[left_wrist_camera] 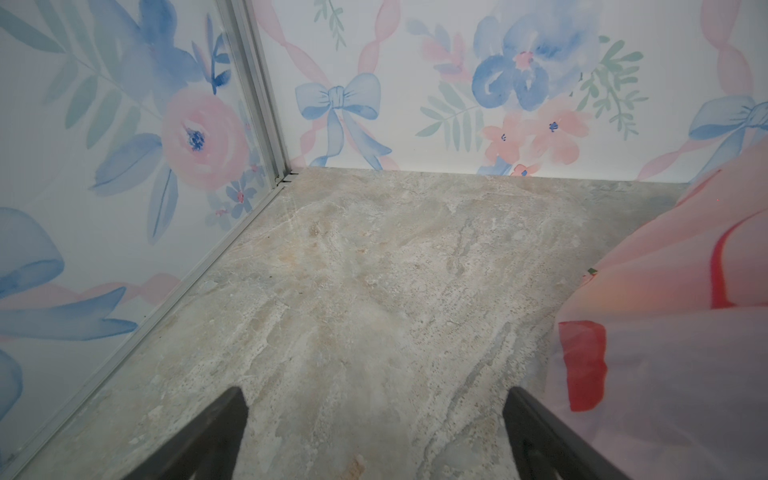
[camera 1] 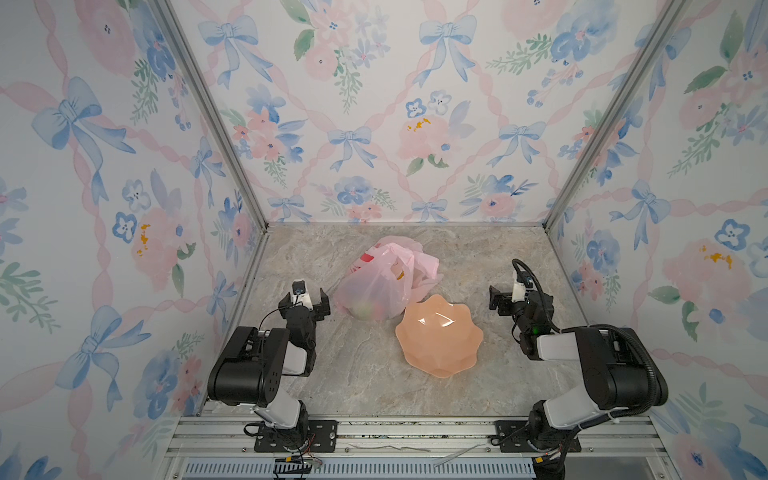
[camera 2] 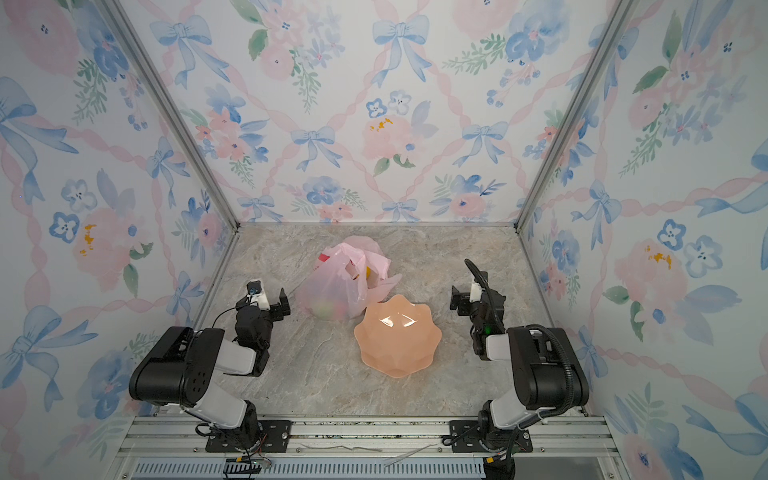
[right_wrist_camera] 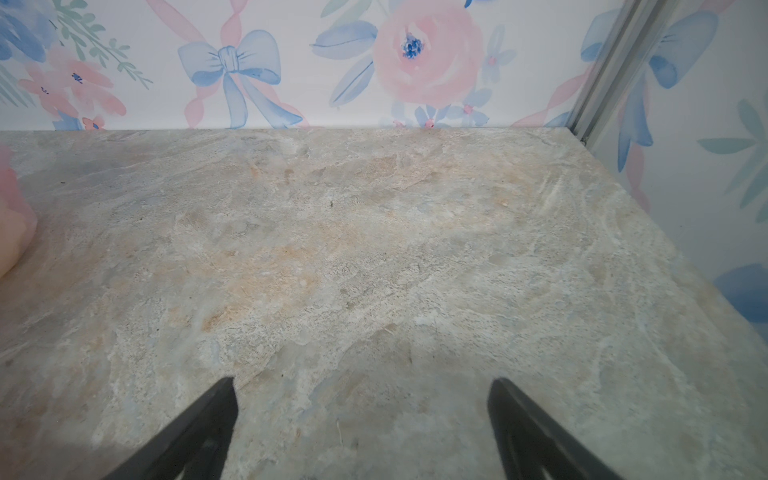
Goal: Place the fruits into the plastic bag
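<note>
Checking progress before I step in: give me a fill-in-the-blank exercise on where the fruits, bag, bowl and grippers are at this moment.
1. The peach scalloped bowl is ____.
2. The fruits show through the thin wall of the plastic bag, so they lie ____ it.
3. The left gripper and the right gripper both have their jaws ____.
4. In both top views the plastic bag sits nearer the ____ gripper.
Missing words: empty; inside; open; left.
</note>
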`<action>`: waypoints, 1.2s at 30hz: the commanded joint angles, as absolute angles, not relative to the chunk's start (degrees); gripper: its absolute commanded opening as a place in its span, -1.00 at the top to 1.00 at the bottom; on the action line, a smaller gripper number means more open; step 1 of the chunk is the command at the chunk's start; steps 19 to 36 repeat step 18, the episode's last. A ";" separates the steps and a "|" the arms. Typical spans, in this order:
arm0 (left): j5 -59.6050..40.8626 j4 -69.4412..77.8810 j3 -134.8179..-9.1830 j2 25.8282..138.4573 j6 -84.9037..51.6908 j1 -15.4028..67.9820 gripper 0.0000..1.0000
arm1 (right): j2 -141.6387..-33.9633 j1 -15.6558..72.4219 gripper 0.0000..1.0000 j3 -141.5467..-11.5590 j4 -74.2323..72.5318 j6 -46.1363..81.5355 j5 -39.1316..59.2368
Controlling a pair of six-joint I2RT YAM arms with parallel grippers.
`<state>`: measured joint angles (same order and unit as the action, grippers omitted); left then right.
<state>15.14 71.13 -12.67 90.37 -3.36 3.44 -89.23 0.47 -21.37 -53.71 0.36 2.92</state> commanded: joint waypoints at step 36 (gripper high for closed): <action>14.85 72.93 -12.65 90.33 -2.02 3.67 -0.96 | -88.81 0.95 -0.92 -22.15 -52.96 -0.57 2.86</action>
